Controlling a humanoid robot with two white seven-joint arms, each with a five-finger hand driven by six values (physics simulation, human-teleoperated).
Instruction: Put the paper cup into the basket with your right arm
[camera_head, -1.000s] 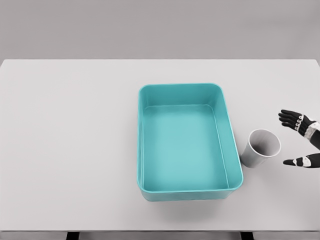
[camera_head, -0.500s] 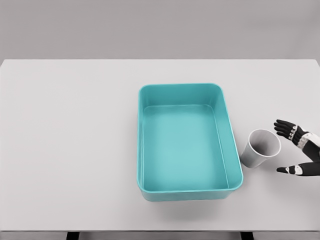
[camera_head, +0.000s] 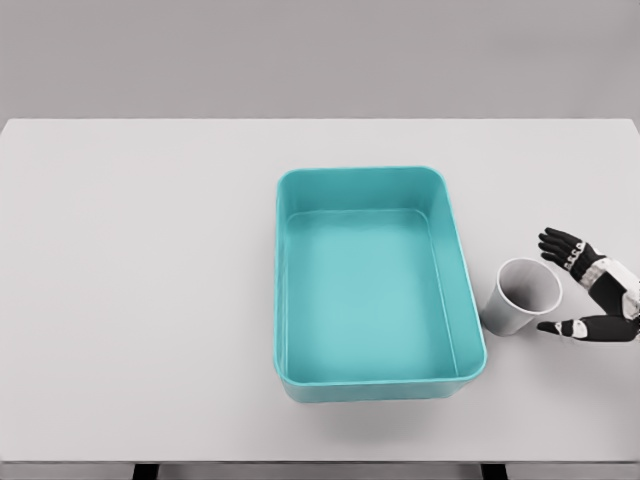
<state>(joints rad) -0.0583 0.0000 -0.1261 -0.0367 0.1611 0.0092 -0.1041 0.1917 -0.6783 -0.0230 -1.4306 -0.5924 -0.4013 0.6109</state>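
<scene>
A white paper cup (camera_head: 521, 296) stands on the table just right of the teal basket (camera_head: 372, 176), tilted slightly so its open mouth shows. My right hand (camera_head: 556, 284) comes in from the right edge and sits right beside the cup. Its fingers (camera_head: 562, 244) are spread behind the cup's rim and its thumb reaches toward the rim's front side. The hand is open and holds nothing. The basket has nothing inside it. My left arm is out of view.
The grey table (camera_head: 140, 300) stretches wide to the left of the basket. Its front edge runs along the bottom of the picture, and its right edge lies just past my hand.
My right hand has moved left toward the cup, its fingers and thumb now flanking the rim. Cup and basket have not moved.
</scene>
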